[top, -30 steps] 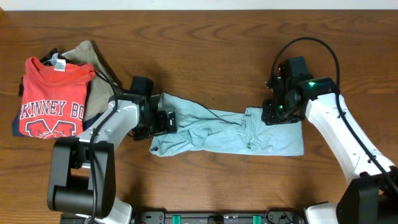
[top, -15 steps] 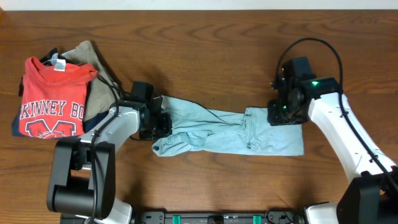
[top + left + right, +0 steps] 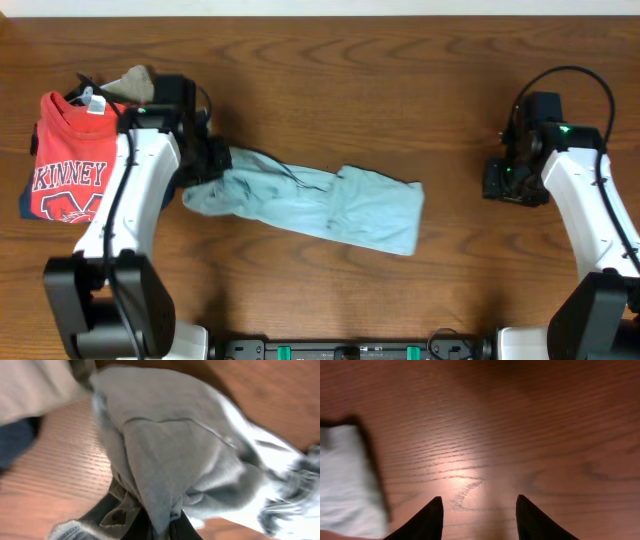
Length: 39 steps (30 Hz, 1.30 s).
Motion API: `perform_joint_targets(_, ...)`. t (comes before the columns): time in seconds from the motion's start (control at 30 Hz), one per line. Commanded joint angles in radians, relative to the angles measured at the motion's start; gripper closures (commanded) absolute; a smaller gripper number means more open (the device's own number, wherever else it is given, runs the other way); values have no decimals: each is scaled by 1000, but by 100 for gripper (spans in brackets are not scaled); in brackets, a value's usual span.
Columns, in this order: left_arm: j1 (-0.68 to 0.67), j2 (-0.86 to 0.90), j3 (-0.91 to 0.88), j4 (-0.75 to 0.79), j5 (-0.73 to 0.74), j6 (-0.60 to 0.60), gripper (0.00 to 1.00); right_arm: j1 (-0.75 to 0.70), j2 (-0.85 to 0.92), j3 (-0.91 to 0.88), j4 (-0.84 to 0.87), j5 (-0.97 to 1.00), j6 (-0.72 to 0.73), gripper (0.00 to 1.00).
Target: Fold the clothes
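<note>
The clothes [image 3: 320, 205], a pale blue-grey garment, lie rumpled in a long slanted strip across the middle of the table. My left gripper [image 3: 212, 162] is shut on the strip's left end, beside the clothing pile. In the left wrist view a fold of the clothes [image 3: 170, 445] is pinched between the dark jaws of my left gripper [image 3: 162, 530]. My right gripper [image 3: 508, 182] hovers over bare wood well to the right of the garment. In its wrist view my right gripper [image 3: 477, 505] stands open and empty, with an edge of the clothes [image 3: 345, 480] at the far left.
A red T-shirt [image 3: 75, 165] with white lettering lies at the far left on a pile with an olive-tan garment [image 3: 135, 80] and something dark blue [image 3: 28, 205]. The left wrist view shows the tan fabric [image 3: 35, 385] close to the held fold.
The left gripper closed on the garment's left end and pulled it leftward toward the pile, and the whole strip slid with it. The right gripper moved right, off the garment.
</note>
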Motion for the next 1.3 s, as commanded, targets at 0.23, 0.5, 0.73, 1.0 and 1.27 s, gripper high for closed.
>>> perform_joint_targets(0.23, -366, -47, 82, -32, 53, -137, 94, -20, -5, 12, 4, 7, 17, 53)
perform_joint_targets(0.5, -694, 15, 81, 143, 52, -267, 94, -20, -5, 12, -3, -8, 17, 53)
perform_joint_targets(0.73, -809, 126, 81, 240, 49, -267, 94, -20, -5, 12, -8, -15, 16, 53)
perform_joint_targets(1.0, -829, 167, 81, 290, 49, -267, 93, -20, -5, 12, -5, -42, 13, 51)
perform_joint_targets(1.27, -861, 169, 81, 322, 56, -277, 59, -19, -5, 12, -5, -73, 13, 50)
